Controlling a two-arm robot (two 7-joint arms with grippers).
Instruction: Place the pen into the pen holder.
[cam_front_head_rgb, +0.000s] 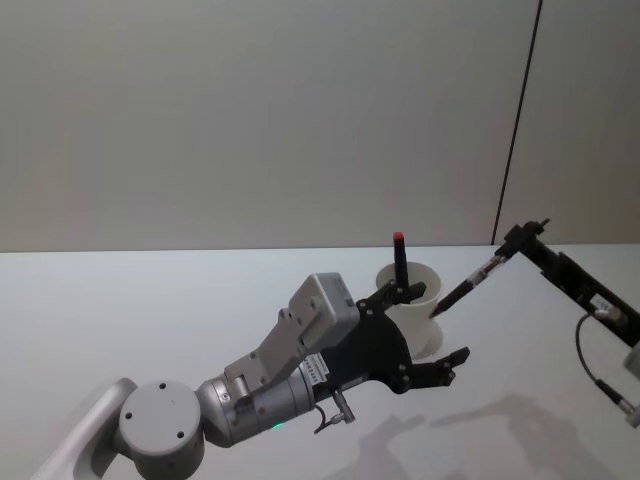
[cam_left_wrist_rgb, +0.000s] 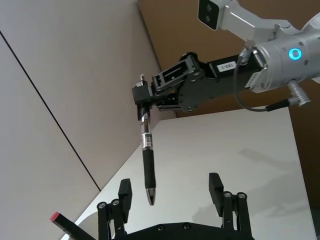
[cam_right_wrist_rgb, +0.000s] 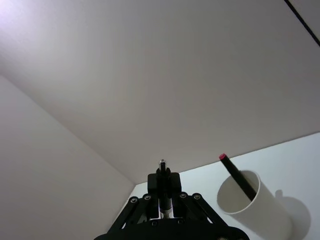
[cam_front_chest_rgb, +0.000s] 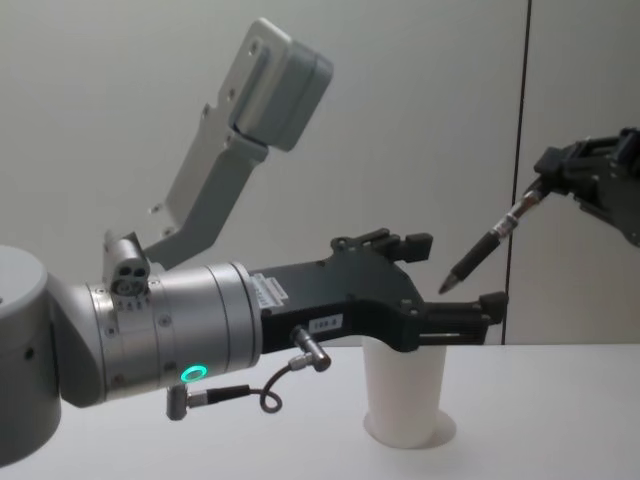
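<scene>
Black pen (cam_front_head_rgb: 466, 287) tilted above white cup (cam_front_head_rgb: 413, 312).

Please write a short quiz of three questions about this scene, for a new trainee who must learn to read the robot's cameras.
1. True or false: the right gripper holds a pen in the air, its tip pointing down toward the pen holder.
2. What already stands in the pen holder?
A. scissors
B. a black pen with a red cap
C. nothing
3. Fill in: the left gripper is beside the pen holder with its fingers ____.

Key: 1 true; 2 B; 3 open.
</scene>
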